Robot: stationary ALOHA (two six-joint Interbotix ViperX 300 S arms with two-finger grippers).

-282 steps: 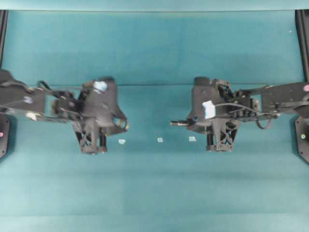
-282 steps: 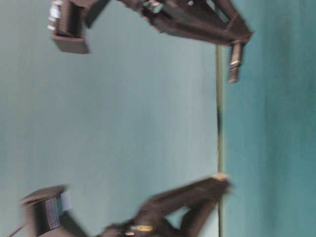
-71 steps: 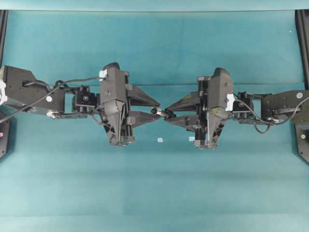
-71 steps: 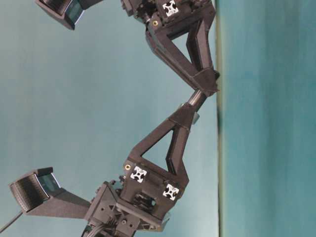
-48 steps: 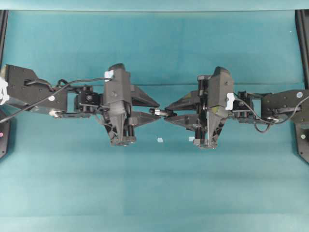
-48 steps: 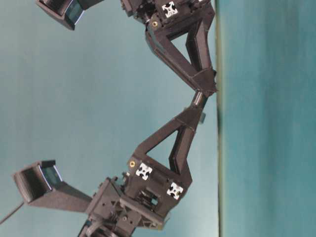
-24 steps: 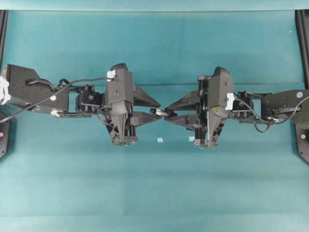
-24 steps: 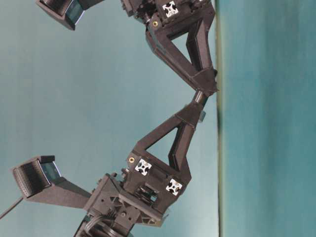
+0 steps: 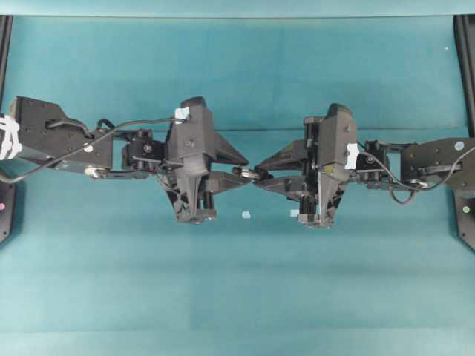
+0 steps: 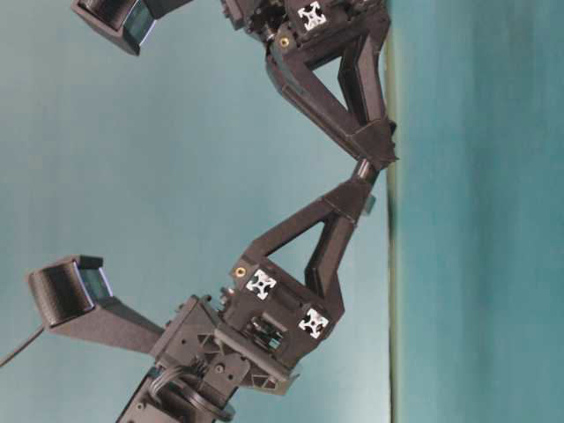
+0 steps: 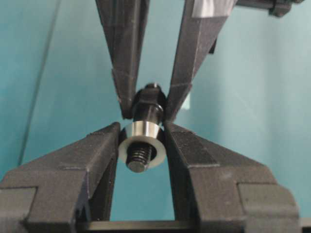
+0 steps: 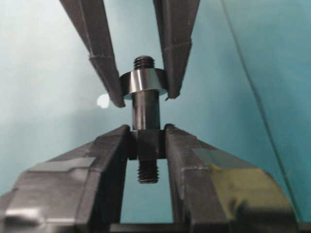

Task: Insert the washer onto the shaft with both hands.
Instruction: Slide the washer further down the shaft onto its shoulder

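The silver washer (image 11: 142,141) is pinched between the fingertips of my left gripper (image 11: 142,130), which is shut on it. The dark stepped shaft (image 12: 146,109) is held at its thick collar by my right gripper (image 12: 146,141), shut on it. The shaft's threaded end (image 11: 138,158) pokes through the washer's hole toward the left wrist camera. From the right wrist view the washer (image 12: 143,81) sits on the shaft just below the threaded tip. Overhead, the left gripper (image 9: 236,172) and right gripper (image 9: 257,176) meet tip to tip above mid-table, with the shaft (image 9: 249,174) bridging them.
Two tiny pale square chips (image 9: 246,215) (image 9: 295,213) lie on the teal table just in front of the grippers. Black frame posts (image 9: 465,67) stand at the left and right edges. In the table-level view both grippers hang well above the table surface (image 10: 476,264).
The left arm has shifted a little to the right and tilted, carrying the washer closer along the shaft. The right arm and the shaft have risen a little and shifted.
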